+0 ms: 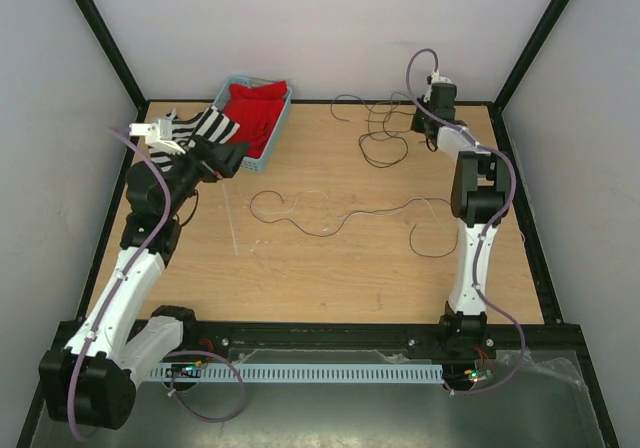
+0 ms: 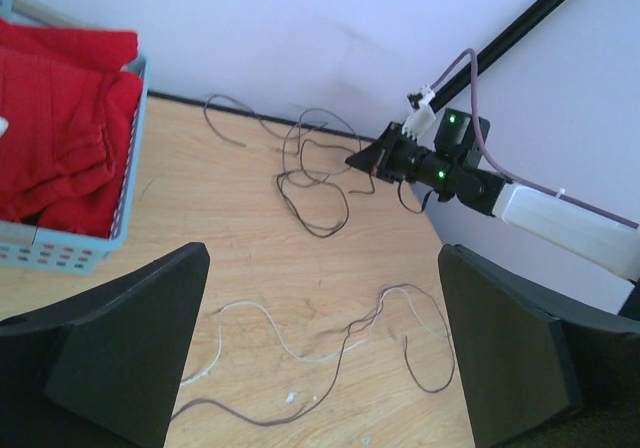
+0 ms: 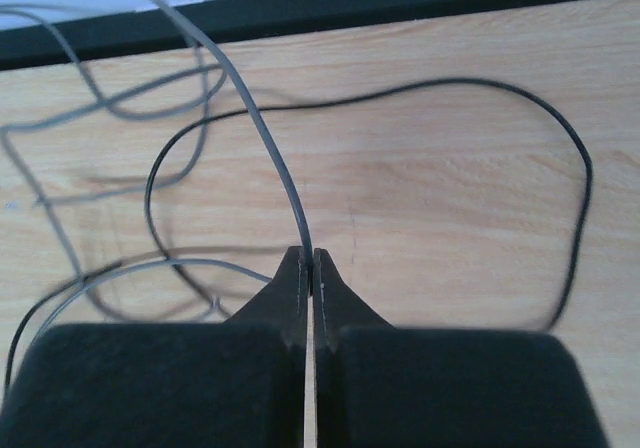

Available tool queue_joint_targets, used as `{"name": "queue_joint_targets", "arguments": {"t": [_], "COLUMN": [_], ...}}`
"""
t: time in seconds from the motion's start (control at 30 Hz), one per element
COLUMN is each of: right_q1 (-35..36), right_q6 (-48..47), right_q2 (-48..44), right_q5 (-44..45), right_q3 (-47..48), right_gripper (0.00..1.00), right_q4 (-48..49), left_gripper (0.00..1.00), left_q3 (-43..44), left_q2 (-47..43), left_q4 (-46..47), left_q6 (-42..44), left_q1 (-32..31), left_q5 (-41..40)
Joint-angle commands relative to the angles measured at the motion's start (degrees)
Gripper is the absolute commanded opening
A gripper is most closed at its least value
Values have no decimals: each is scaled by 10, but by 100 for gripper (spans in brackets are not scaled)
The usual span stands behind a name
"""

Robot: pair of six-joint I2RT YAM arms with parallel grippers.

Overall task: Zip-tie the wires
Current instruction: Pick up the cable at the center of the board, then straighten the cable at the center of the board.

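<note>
Gathering step, by my read. My left hand [image 2: 322, 308] hangs released over the bench [image 1: 300, 288], far left. Loose wires [image 1: 330, 213] sprawl mid-bench, long axis left-right. Far right, my right hand [image 3: 312, 268] is clenched on one grey strand [image 3: 262, 128], which arcs from the pinch toward the far edge. Next move calls for dragging it to the others.
</note>
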Motion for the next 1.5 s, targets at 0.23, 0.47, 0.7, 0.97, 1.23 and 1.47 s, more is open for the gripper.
{"name": "queue_joint_targets", "arguments": {"t": [0.23,0.47,0.7,0.97,1.23,1.47], "right_q1": [54,64,64,64,64,64], "right_q6": [-55,-88,-97,-99,-52,-3], "right_q2": [-386,-471,-523,-655,-732,-810], "right_q5": [83,87,-1,-110,-302,-352], "right_q3": [-212,-158,-91,-228,-323,-385], "right_gripper": [0,0,0,0,0,0], "right_q4": [93,79,34,-2,-24,-4], "left_gripper": [99,99,99,99,99,92], "left_q3": [84,142,184,219,239,231], "left_q2": [48,140,225,247,257,275], "left_q4": [110,118,121,133,177,238], "left_q6": [-44,-50,-17,-35,-51,-63], "left_q1": [16,5,-45,-67,-114,-189], "left_q5": [30,112,150,177,216,241]}}
